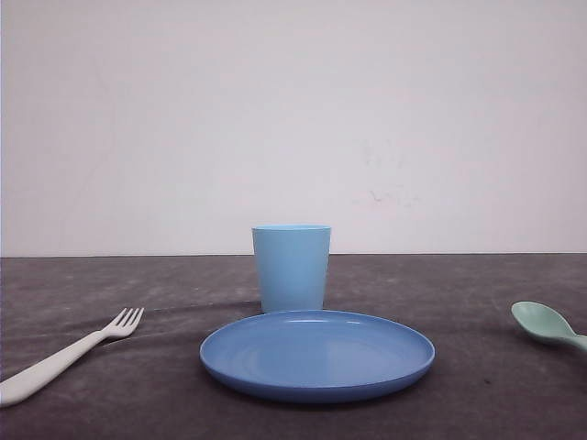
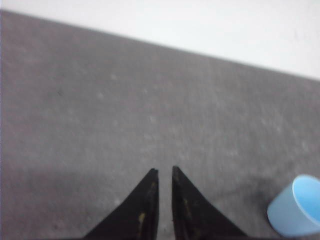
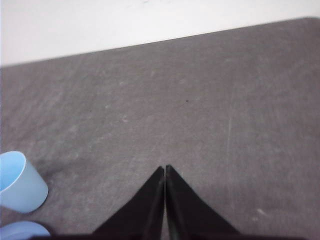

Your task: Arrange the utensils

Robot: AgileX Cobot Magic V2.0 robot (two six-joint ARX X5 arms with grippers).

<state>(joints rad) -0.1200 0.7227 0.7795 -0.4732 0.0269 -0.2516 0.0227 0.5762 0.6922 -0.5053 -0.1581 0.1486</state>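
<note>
Lying left of the plate [image 1: 316, 390], the fork [image 1: 64, 356] (white) faces the spoon [image 1: 548, 325] on its right. Left gripper [image 2: 165, 171] nearly closed, right gripper [image 3: 165, 168] closed, both empty

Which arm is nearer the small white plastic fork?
Probably left. The white plastic fork lies at the table's left side, the left arm's side; the round blue plate lies between it and the right arm's side.
</note>
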